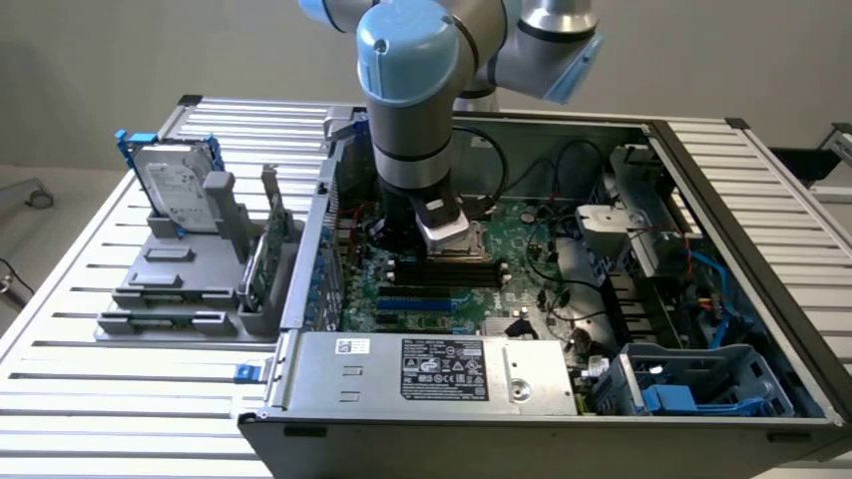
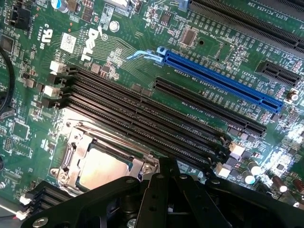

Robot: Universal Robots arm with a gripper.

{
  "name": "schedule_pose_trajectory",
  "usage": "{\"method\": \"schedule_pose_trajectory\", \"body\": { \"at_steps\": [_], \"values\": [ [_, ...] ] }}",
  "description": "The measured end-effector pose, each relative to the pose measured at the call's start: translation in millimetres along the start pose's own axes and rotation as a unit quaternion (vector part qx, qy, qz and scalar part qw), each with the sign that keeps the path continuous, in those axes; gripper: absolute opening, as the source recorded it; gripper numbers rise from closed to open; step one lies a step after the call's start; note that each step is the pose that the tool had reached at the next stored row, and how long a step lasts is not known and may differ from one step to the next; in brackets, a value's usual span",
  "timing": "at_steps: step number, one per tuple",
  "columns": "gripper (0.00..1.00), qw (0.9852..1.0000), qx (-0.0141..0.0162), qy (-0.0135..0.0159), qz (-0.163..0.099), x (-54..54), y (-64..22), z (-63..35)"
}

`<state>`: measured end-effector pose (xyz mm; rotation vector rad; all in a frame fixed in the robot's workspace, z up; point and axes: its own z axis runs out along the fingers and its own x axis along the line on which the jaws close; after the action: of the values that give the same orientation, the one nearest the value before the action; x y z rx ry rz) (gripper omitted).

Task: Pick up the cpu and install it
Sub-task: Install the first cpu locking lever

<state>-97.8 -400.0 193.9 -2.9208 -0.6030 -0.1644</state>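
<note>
We judge install step near done: cpu [image 2: 102, 168] sits in socket [image 2: 71, 156], at 10 o'clock from gripper [image 2: 164, 190]. Jaws closed, empty. Retreat calls for straight lift.

The black end effector [image 2: 166, 199] covers one corner of the pale silver square cpu [image 2: 102, 168] in its metal-rimmed socket; the green motherboard [image 2: 142, 66] runs past the wrist view's edges.

The robot arm [image 1: 410, 120] was a fat grey tube with round light-blue caps at its joints. Near the end it had a black part and a silvery block. A black cable looped beside it. The claw [image 2: 166, 199] was black with small screws.
</note>
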Motion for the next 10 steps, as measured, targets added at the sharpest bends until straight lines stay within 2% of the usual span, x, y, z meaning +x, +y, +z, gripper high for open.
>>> {"method": "schedule_pose_trajectory", "body": {
  "at_steps": [10],
  "values": [
    [0.11, 1.0000, -0.0066, -0.0022, -0.001, 0.2, -0.4, 0.3]
  ]
}}
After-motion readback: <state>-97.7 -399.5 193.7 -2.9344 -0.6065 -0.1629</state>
